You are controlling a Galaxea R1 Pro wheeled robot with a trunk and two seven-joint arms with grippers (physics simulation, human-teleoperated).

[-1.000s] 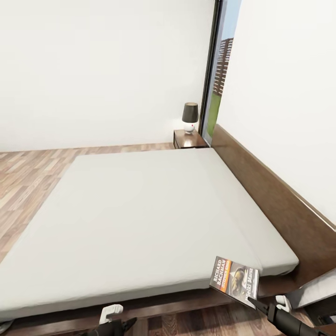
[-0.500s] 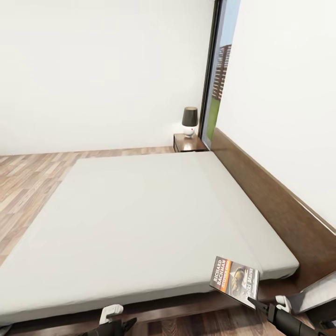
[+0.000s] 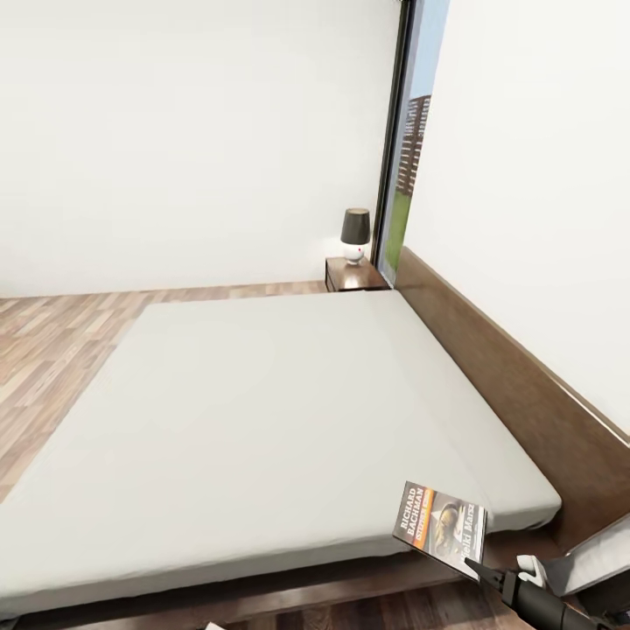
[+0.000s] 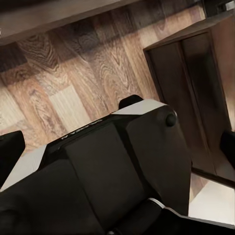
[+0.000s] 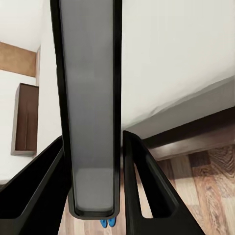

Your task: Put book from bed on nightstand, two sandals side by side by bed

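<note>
The book (image 3: 440, 526), dark with white lettering and an orange band, hangs just off the near right corner of the bed (image 3: 262, 411), tilted, with my right gripper (image 3: 473, 565) shut on its lower edge. In the right wrist view the book (image 5: 90, 98) stands edge-on between the two black fingers (image 5: 144, 186). A bit of bright blue, the sandals (image 5: 108, 223), peeps out below the book's end on the floor. A nightstand (image 3: 353, 274) stands at the bed's far corner. My left gripper (image 4: 117, 147) hangs over the floor, fingertips (image 4: 10, 149) wide apart and empty.
A black-shaded lamp (image 3: 355, 234) sits on the far nightstand beside a tall window (image 3: 411, 140). The dark headboard (image 3: 516, 385) runs along the right wall. A dark wooden cabinet (image 4: 196, 73) and my own base (image 4: 112, 166) are below the left arm. Plank floor (image 3: 52, 341) lies left of the bed.
The whole head view has shifted, so the camera moved; the bed now sits lower in the picture. My left gripper has dropped below the head view's bottom edge. The book stays held.
</note>
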